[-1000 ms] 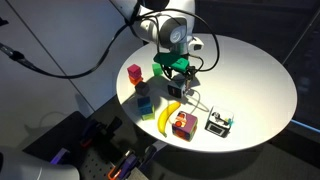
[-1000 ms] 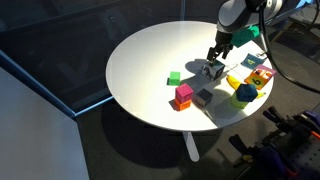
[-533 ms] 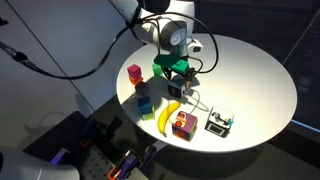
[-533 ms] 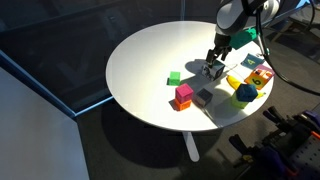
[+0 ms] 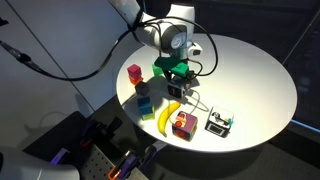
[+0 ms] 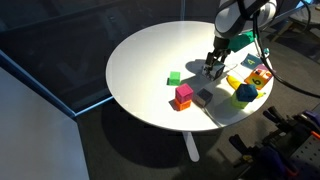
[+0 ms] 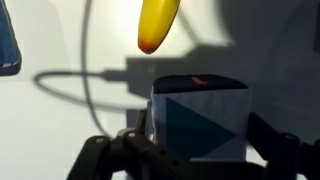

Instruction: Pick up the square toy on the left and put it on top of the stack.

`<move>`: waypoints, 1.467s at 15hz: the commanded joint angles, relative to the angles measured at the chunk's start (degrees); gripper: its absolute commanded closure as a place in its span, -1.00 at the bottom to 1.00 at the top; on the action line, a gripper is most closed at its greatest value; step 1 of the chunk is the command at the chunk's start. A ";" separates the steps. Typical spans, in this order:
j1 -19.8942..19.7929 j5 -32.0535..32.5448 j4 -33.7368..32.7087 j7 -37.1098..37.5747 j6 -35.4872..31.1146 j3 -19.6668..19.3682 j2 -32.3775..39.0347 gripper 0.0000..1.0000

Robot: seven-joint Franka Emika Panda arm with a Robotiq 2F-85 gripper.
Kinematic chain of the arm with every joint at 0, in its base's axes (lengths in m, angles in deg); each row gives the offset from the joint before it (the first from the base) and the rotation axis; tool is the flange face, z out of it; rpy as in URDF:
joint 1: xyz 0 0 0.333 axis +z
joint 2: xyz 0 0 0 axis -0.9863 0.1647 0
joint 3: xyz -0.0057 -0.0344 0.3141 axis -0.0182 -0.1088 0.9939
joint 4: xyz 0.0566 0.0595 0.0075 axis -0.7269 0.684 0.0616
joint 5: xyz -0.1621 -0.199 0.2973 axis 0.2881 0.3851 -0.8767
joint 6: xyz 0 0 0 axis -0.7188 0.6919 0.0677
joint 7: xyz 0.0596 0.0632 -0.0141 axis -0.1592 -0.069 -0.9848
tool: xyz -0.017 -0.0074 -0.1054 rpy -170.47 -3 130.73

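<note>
Square toy [image 7: 205, 125]: on table [image 6: 150, 60], near banana [image 7: 158, 25] | gripper [image 6: 213, 68]: fingers spread wide, flanking toy | stack [image 6: 183, 96]: well apart

A round white table [image 6: 140, 60] stands on a dark floor. The robot arm reaches in from the upper right, and its gripper [image 6: 212, 66] hangs low over the square toy [image 6: 211, 71] with its jaws apart; whether they touch it is too small to tell. A green cube [image 6: 174, 77] sits just beside the toy. Nearer the table's edge stands the red stack [image 6: 183, 96], with a grey cube [image 6: 204, 97] beside it. A banana [image 6: 234, 82] and a blue cube [image 6: 238, 100] lie further right.
</note>
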 commanded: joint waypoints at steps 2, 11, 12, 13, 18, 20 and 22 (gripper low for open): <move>0.28 0.93 -1.80 -0.20 0.09 -0.43 1.14 -0.14; 1.68 2.61 0.53 0.93 2.83 -1.44 -5.44 0.84; 1.91 3.00 0.84 1.01 3.34 -1.51 -6.37 0.87; 2.05 3.21 1.21 0.85 4.10 -1.42 -7.41 0.85; 3.01 3.95 3.45 0.21 6.96 -0.90 -12.13 0.89; 3.53 4.31 4.95 0.03 7.46 -0.81 -14.05 0.87; 3.85 4.47 6.71 -0.47 7.87 -0.58 -16.10 0.87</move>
